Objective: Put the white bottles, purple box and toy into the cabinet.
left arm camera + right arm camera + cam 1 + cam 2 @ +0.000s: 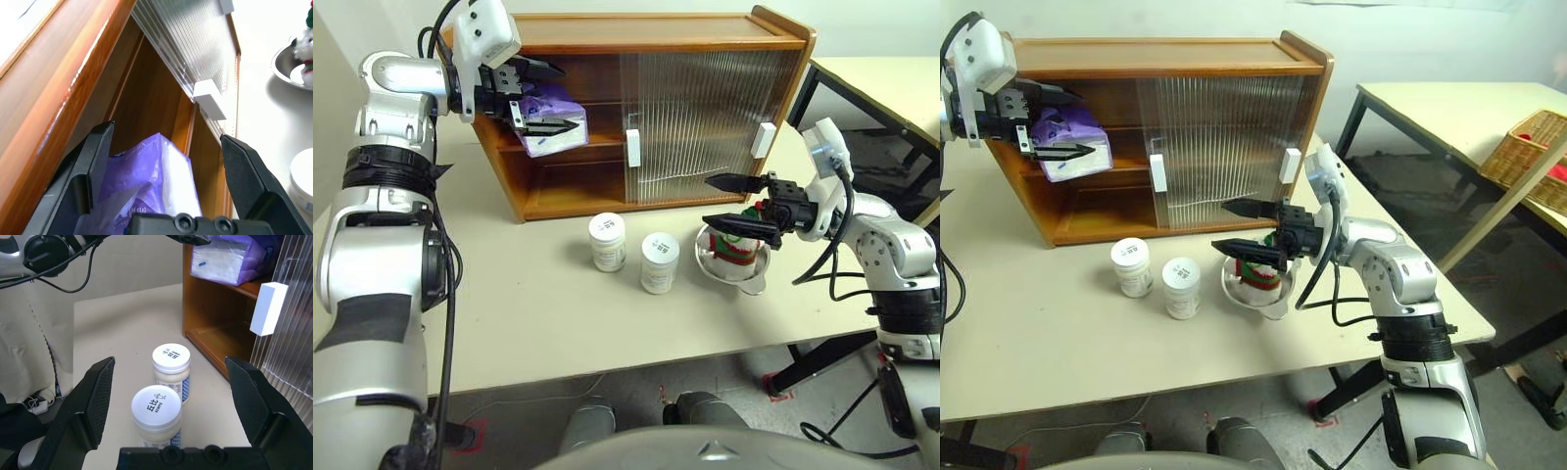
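A big brown cabinet (636, 44) stands at the top middle of the left eye view, on a pale table (548, 323). Its two see-through sliding doors (705, 122) are pushed to the right side, so the left side is open. The purple box (551, 122) lies on the middle shelf in that open part, in the upper left of the frame, tipped so its white underside shows. The left gripper (546, 96) is right at the opening by the box, with its two black fingers spread wide, one above the box and one in front of it. It is not holding anything. The two white bottles (607, 241) stand upright in the middle of the frame on the table, just in front of the cabinet and close beside each other. To their right sits a shiny steel bowl (736, 264) with the toy (736, 245) inside it. The right gripper (727, 202) hangs just above the bowl, pointing toward the bottles. Its fingers are wide apart too, and it has hold of nothing.
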Robot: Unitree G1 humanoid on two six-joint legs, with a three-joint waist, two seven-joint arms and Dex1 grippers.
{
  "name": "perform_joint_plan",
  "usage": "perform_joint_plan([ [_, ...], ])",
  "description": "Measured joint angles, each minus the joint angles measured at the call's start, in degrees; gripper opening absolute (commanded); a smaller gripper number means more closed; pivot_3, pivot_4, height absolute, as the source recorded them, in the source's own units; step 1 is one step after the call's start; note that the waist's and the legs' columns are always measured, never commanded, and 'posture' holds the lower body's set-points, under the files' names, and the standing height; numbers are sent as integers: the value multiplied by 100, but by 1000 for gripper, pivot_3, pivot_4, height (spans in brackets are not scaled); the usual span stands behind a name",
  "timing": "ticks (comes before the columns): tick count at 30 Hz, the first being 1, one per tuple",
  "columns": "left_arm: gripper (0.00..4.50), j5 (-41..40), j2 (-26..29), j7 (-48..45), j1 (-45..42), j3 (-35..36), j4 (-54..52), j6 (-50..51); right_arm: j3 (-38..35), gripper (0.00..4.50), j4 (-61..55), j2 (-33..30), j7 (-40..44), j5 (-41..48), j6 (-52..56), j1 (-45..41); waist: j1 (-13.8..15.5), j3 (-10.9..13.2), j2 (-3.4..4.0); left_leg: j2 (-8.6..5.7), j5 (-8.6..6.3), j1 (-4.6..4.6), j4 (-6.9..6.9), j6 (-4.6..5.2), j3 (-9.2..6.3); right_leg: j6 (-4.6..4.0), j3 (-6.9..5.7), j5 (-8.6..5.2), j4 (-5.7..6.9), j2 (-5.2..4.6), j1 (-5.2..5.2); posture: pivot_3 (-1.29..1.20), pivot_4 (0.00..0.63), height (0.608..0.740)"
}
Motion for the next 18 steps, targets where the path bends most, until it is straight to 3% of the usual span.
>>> perform_joint_plan([
  [11,4465,-293,51,26,292,146,-626,471,4,4500,52,5,40,-2,0,-42,24,2,3,1,4,25,3,2,-22,-7,23,11,3,-9,27,-43,0,740],
  [18,4465,-843,36,-57,866,260,-1489,1462,3,4500,55,5,43,-4,0,-44,24,1,4,3,3,22,-8,1,-25,-14,21,6,2,-6,22,-45,0,740],
])
